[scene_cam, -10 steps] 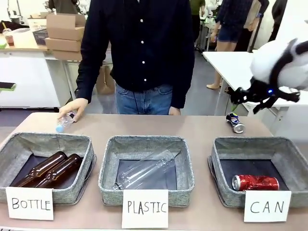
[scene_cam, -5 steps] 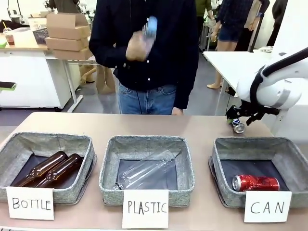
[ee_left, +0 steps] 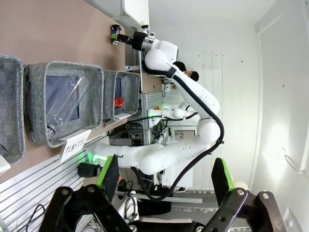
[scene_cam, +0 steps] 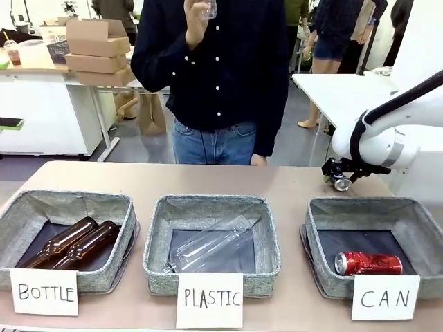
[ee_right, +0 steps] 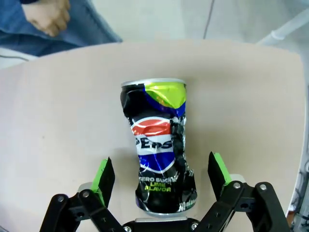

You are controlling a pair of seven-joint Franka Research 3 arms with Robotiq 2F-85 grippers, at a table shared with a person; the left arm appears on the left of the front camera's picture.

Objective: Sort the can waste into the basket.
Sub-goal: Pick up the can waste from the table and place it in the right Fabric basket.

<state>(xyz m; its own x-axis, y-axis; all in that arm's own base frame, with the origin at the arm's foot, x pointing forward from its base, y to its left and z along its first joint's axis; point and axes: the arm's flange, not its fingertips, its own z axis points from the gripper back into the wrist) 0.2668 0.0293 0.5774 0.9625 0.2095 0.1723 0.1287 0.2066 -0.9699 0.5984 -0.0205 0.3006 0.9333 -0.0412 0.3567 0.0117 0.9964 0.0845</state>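
So the right gripper [ee_right: 157, 186] sits spread wide around the crushed black Pepsi can [ee_right: 158, 150] lying on the desk [scene_cam: 208, 181], just behind the CAN basket [scene_cam: 422, 223]. That dented, lopsided can might squirt sideways when the fingers close.

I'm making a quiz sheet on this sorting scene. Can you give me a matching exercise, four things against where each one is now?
1. red can
2. dark can
3. brown bottles
4. small clear bottle

A. in the person's raised hand
B. in the CAN basket
C. in the BOTTLE basket
D. on the table, between the right gripper's open fingers

Pairs: 1-B, 2-D, 3-C, 4-A
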